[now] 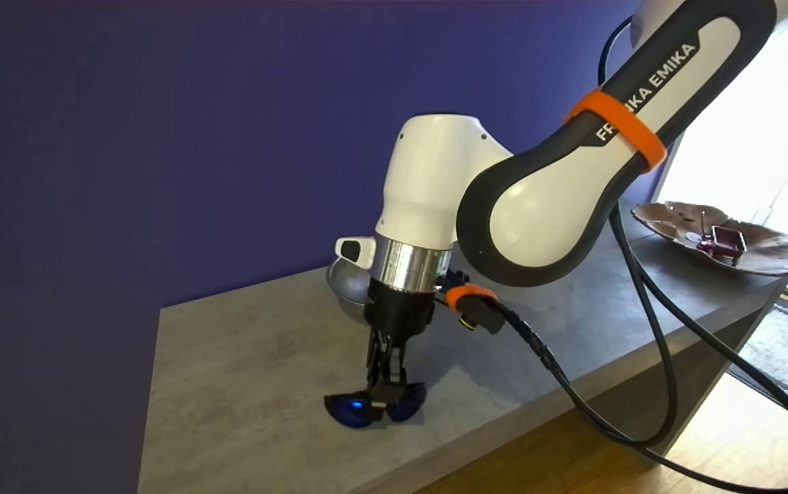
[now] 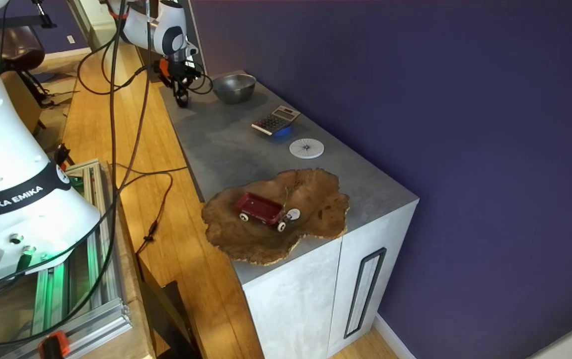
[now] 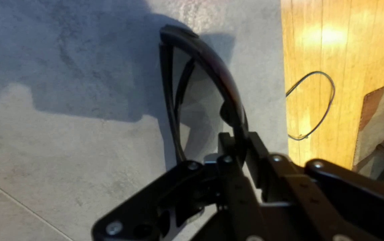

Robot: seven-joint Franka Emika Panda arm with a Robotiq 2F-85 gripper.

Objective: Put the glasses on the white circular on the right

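Note:
The dark sunglasses (image 1: 351, 412) with shiny blue lenses are held at the nose bridge by my gripper (image 1: 384, 396), low over the grey counter's far end. In the wrist view the glasses (image 3: 223, 75) stand between the fingertips of the gripper (image 3: 240, 144), temples folded behind the lenses. I cannot tell whether they touch the counter. In an exterior view the gripper (image 2: 181, 89) is small and the glasses are hard to make out. The white circular disc (image 2: 307, 148), with a thin dark radial pattern, lies flat near the wall. The arm hides it in an exterior view.
A metal bowl (image 2: 234, 90) stands beside the gripper, near the wall; it is partly hidden behind the arm (image 1: 346, 285). A tilted calculator (image 2: 276, 120) lies between bowl and disc. A brown wavy-edged plate (image 2: 316, 187) with a red toy wagon (image 2: 261, 208) stands at the counter's opposite end.

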